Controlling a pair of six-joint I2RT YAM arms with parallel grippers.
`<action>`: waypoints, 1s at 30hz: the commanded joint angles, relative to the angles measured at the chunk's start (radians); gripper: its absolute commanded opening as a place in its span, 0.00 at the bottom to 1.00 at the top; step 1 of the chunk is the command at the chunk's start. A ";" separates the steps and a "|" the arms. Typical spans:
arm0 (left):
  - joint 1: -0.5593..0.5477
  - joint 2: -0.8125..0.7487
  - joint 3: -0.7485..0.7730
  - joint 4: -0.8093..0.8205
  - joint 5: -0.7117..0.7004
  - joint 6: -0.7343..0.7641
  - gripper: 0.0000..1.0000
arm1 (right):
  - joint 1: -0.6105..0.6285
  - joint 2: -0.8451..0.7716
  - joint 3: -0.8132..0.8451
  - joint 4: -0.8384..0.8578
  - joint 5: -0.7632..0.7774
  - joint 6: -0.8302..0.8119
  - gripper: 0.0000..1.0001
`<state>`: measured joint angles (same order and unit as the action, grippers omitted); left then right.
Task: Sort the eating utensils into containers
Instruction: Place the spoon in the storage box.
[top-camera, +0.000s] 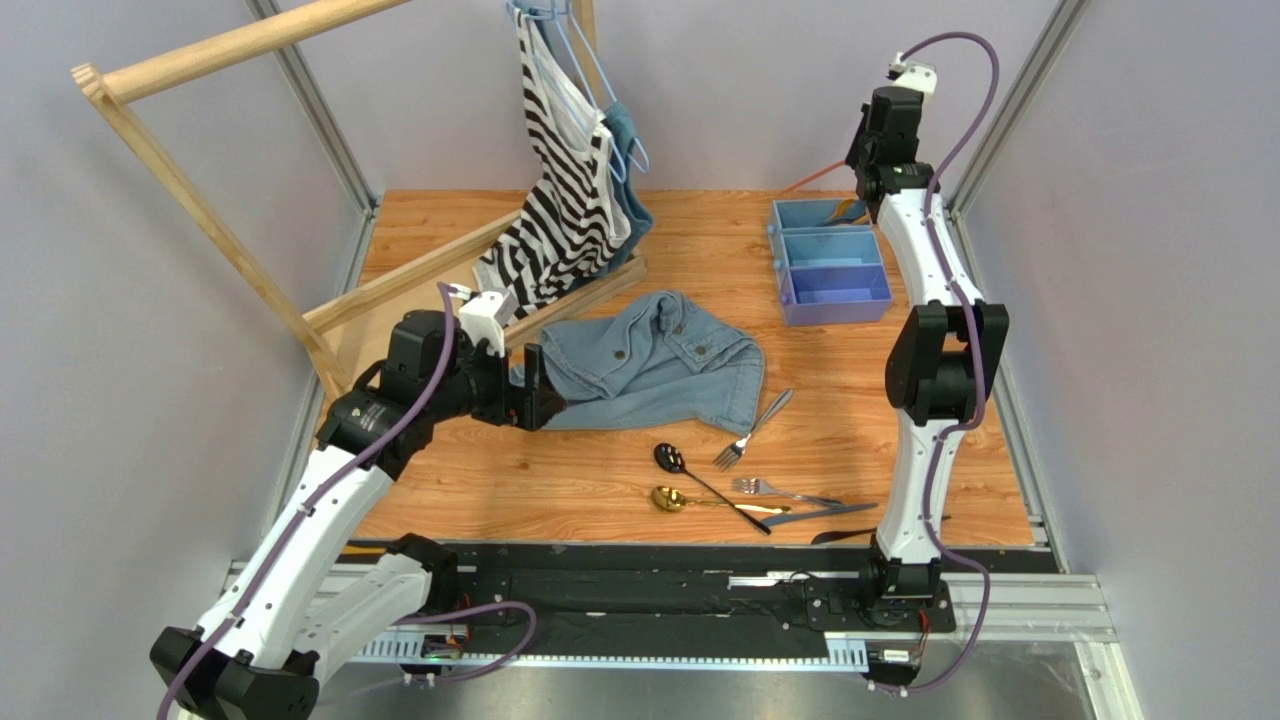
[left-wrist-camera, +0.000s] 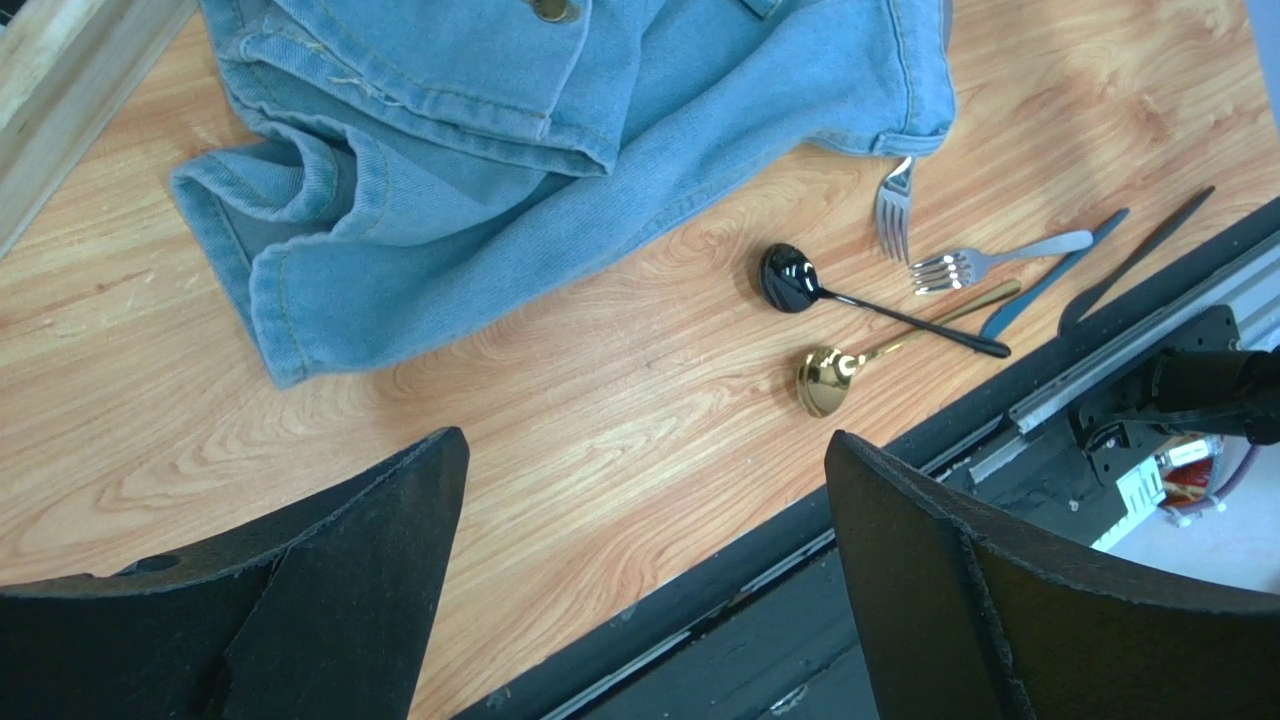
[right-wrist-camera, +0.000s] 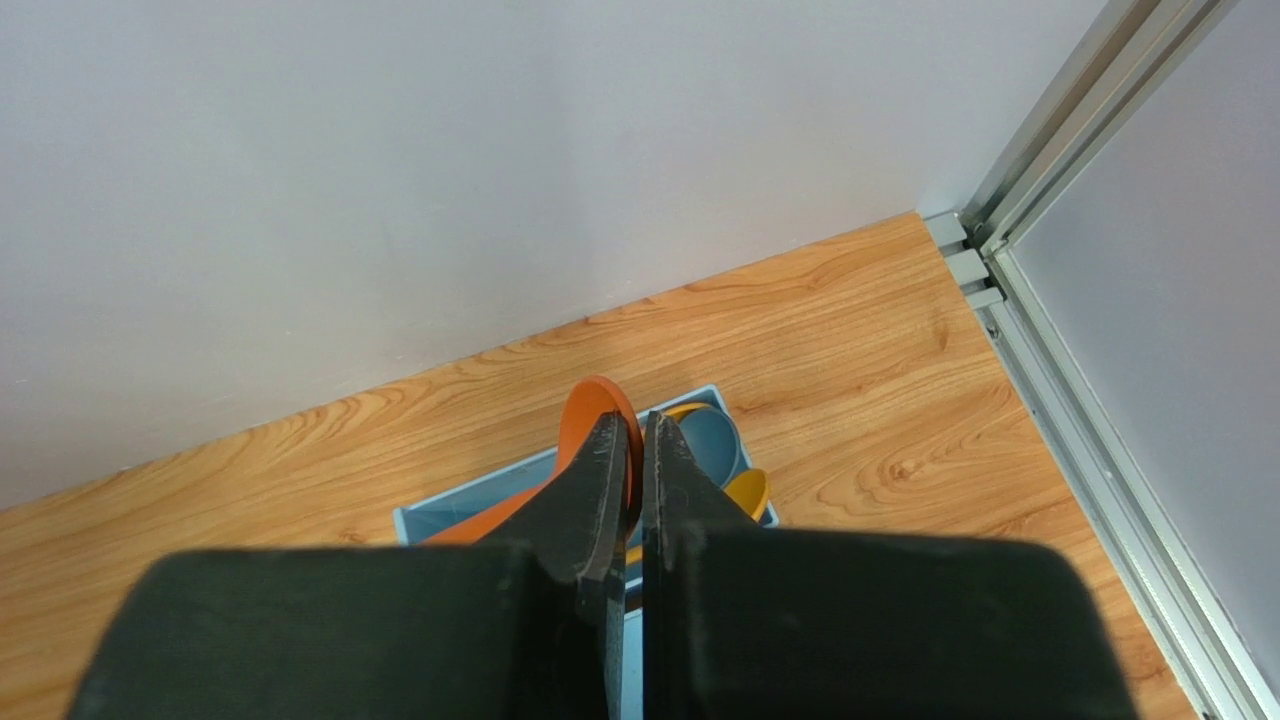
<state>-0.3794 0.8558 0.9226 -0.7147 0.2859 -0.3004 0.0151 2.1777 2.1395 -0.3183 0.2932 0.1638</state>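
My left gripper (left-wrist-camera: 643, 450) hangs wide open and empty over the wooden table (left-wrist-camera: 496, 405), beside a denim jacket (left-wrist-camera: 526, 135). Near the table's front edge lie a black spoon (left-wrist-camera: 872, 305), a gold spoon (left-wrist-camera: 827, 378), silver forks (left-wrist-camera: 977, 266) and dark knives (left-wrist-camera: 1052, 278). My right gripper (right-wrist-camera: 633, 428) is closed on an orange spoon, above the light blue tray (top-camera: 836, 285) at the far right. The tray holds a blue spoon (right-wrist-camera: 709, 438) and a yellow spoon (right-wrist-camera: 747, 489).

tray (top-camera: 836, 288) far right | jacket (top-camera: 657, 360) centre | utensils (top-camera: 706, 485) near edge, before jacket
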 joint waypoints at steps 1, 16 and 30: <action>0.000 0.014 0.012 0.011 0.007 0.017 0.98 | -0.006 0.037 0.053 0.059 -0.002 -0.024 0.00; 0.000 0.029 0.013 0.012 0.002 0.021 0.98 | -0.056 0.102 0.030 0.094 -0.012 -0.020 0.00; 0.000 0.038 0.013 0.011 0.001 0.021 0.98 | -0.053 0.113 -0.058 0.116 -0.074 0.046 0.00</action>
<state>-0.3794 0.8944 0.9226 -0.7147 0.2859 -0.2977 -0.0463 2.3005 2.1220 -0.2634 0.2474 0.1795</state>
